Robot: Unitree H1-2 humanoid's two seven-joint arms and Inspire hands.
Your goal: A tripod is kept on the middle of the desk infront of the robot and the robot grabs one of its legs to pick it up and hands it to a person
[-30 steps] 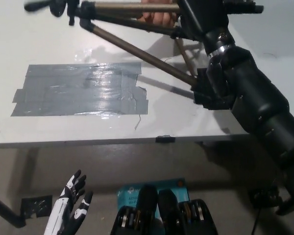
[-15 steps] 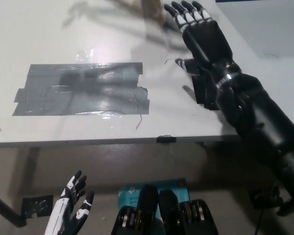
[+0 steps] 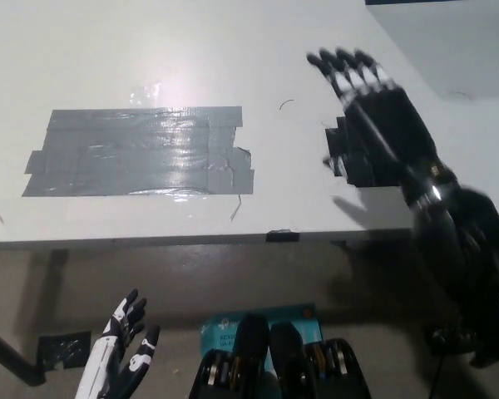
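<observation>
The tripod is nowhere in view, so the handover looks finished, and the step in hand is judged to be bringing the arm home. The black right hand (image 3: 374,108) hangs over the right part of the white desk (image 3: 150,50), empty, fingers stretched flat and apart. To do this well, draw it back toward the near right, lifted clear of the desk's near edge. The white left hand (image 3: 121,353) rests low at the near left, fingers spread, holding nothing. Count: one desk, one patch of grey tape (image 3: 137,151), two hands, no tripod.
</observation>
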